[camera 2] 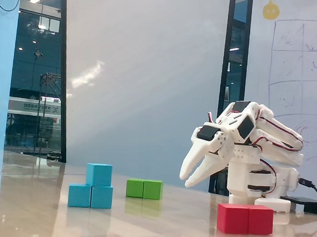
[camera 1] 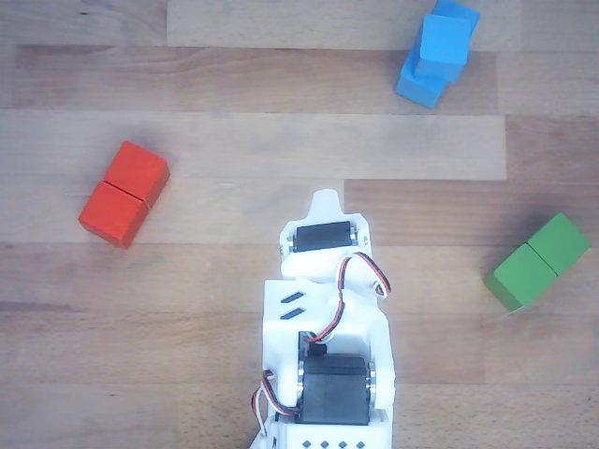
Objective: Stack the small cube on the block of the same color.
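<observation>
The small cube (camera 2: 99,175) is light blue and rests on top of the blue block (camera 2: 90,196), over its right half in the fixed view. In the other view the small cube (camera 1: 443,37) sits on the blue block (camera 1: 419,81) at the top right. My white gripper (camera 2: 186,179) hangs folded back near the arm's base, well to the right of the stack and above the table. Its fingers are slightly apart with nothing between them. From above, the gripper (camera 1: 325,200) shows only as one rounded tip pointing toward the far side.
A green oblong block (camera 2: 144,189) lies behind and to the right of the stack, and shows as the green block (camera 1: 538,260) at the right edge. A red oblong block (camera 2: 245,218) lies in front of the arm's base, the red block (camera 1: 124,194) at the left.
</observation>
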